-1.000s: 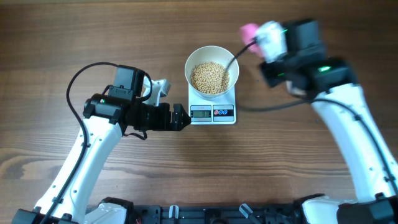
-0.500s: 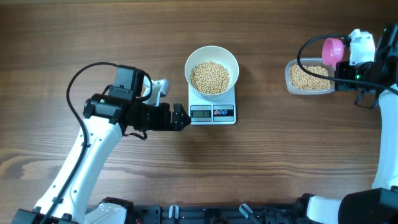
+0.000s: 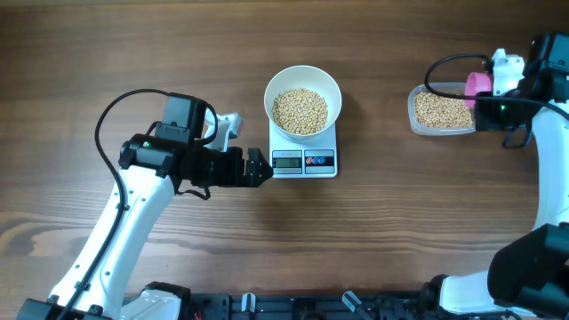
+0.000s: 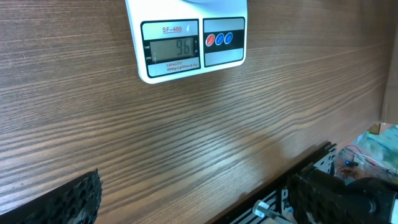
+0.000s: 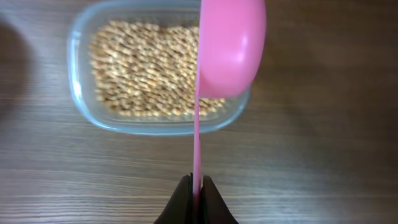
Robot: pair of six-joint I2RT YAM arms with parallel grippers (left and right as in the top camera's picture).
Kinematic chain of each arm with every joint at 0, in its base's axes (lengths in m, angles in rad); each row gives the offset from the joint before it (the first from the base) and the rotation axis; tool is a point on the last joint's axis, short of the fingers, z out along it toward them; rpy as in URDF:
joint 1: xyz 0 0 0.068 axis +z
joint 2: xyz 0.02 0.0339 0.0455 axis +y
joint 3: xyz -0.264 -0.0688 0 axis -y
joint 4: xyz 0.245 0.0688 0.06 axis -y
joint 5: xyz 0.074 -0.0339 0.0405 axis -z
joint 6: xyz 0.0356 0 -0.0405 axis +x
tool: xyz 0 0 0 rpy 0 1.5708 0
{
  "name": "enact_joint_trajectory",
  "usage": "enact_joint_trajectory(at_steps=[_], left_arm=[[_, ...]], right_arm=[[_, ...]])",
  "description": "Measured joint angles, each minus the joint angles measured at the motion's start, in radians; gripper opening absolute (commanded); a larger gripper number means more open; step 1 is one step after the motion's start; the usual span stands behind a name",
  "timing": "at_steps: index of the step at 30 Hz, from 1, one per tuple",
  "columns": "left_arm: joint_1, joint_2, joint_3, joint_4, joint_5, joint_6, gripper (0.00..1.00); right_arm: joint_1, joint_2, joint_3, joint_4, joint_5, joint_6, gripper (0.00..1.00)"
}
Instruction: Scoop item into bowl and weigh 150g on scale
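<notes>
Pinching the pink scoop (image 5: pixel 230 46) by its handle, the right gripper (image 5: pixel 193 190) aims it straight up-frame over the beans (image 5: pixel 143 68); the left gripper (image 3: pixel 260 167) gapes wide.

A pink scoop (image 5: pixel 231 46) hangs with its rounded head turned on edge and its thin handle running straight back from it. Directly under the head lies a clear plastic container (image 5: pixel 76 87) with rounded corners, most of it stretching off to one side of the scoop. Beneath the handle there are beans and the container's rim, then dark, grained wooden table (image 3: pixel 400 222).
</notes>
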Motion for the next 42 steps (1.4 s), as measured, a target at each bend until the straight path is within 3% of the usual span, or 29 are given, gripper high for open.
enact_joint_trajectory(at_steps=[18,42], left_arm=[[0.0,0.0,0.0,0.0,0.0,0.0,1.0],[0.0,0.0,0.0,0.0,0.0,0.0,1.0]], right_arm=[[0.158,0.022,-0.095,0.06,0.238,0.101,0.04],[0.163,0.024,-0.18,0.117,0.223,0.123,0.04]])
